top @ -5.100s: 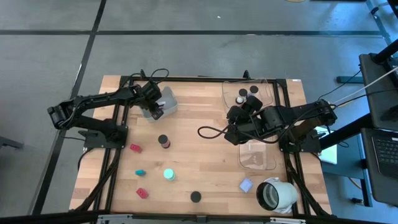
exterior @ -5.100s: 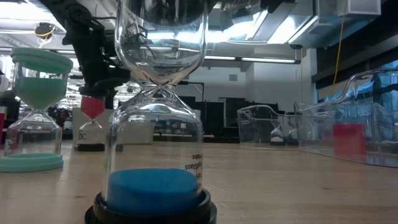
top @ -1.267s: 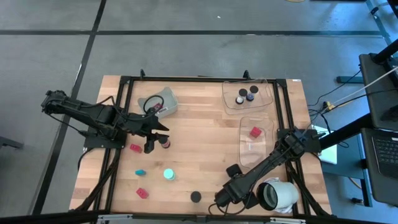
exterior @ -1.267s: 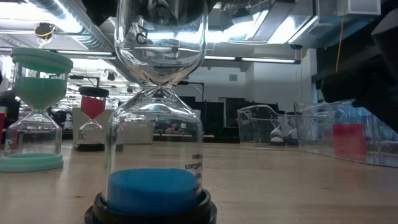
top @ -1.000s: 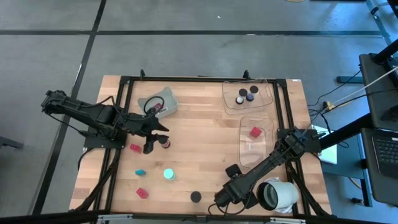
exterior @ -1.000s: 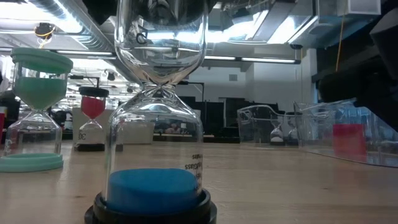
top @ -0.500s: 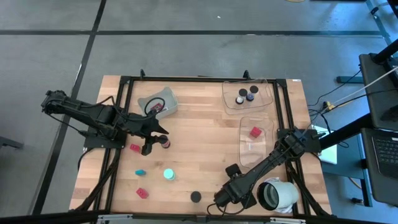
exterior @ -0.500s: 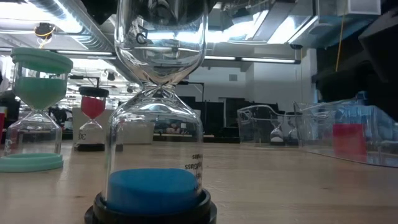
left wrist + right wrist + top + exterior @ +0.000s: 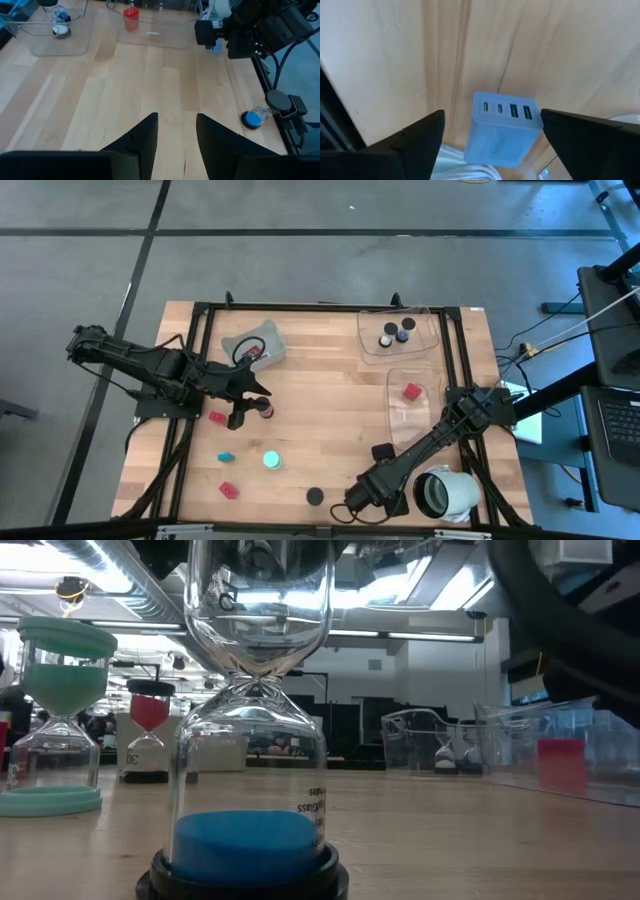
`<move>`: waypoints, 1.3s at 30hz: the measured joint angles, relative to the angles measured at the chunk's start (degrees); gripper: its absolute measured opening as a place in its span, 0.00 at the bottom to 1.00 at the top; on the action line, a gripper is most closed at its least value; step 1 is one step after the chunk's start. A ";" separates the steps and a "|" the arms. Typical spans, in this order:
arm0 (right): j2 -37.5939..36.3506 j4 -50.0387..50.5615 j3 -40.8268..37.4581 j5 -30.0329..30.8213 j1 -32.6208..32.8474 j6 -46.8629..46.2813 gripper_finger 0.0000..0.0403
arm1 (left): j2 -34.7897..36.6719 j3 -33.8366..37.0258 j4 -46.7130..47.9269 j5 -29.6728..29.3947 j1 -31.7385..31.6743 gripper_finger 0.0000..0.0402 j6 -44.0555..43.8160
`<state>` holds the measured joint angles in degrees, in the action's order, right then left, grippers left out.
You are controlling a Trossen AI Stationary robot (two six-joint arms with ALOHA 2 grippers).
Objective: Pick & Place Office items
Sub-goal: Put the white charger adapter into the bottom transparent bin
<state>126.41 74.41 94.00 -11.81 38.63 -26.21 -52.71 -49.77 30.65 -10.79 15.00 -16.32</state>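
Hourglass (image 9: 256, 740) glass shows small unreadable upside-down print

You're working on a table (image 9: 330, 390) of pale, matt wood planks with visible grain. The trays (image 9: 410, 338) are clear, glossy plastic. The hourglass (image 9: 255, 710) is shiny clear glass over a black base. The lavender charger (image 9: 502, 127) looks like smooth, matt plastic with 4 ports.

Small hourglasses (image 9: 271, 461) and red blocks (image 9: 217, 418) dot the wood; a lavender port-faced cube (image 9: 504, 128) lies flat.
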 joint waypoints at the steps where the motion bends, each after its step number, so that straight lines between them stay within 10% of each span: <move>1: 0.00 0.42 0.00 0.14 0.11 -0.41 0.83 | 0.00 0.01 0.00 0.00 0.00 0.32 0.00; 21: -0.05 0.77 -4.96 -3.24 0.21 -5.27 0.81 | 0.00 0.00 0.00 -0.01 0.00 0.32 -0.02; 39: -0.13 -2.29 -4.89 -1.97 0.22 -6.42 0.52 | 0.00 -0.01 0.00 -0.01 0.00 0.32 -0.02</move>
<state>126.28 72.12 89.11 -13.78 38.85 -32.63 -52.71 -49.78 30.65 -10.80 15.00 -16.34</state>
